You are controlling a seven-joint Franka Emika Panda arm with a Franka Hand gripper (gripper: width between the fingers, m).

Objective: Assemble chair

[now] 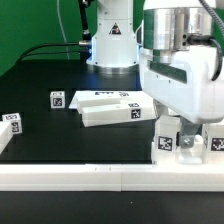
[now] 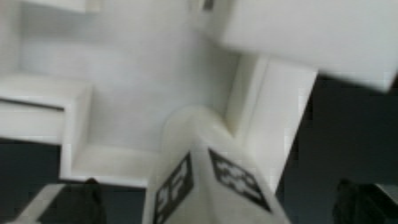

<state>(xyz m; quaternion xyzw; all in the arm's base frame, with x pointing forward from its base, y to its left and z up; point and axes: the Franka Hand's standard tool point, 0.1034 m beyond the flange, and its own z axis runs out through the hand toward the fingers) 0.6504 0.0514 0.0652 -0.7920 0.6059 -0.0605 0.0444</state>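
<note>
**Gripper (image 2: 221, 203) spread wide around a tagged chair piece (image 2: 210, 165)**

My fingertips (image 2: 75, 198) show as dark shapes well apart on either side of that piece, and neither touches it, so I hold nothing. In the exterior view it stands under my wrist toward the exterior view's right, just beside the long white rail (image 1: 90, 178) on the black table (image 1: 40, 150). Flat chair panels (image 1: 112, 107) lie mid-table, with a small tagged block (image 1: 57, 99) near them. Another tagged part (image 1: 9, 122) sits at the exterior view's left edge.
</note>
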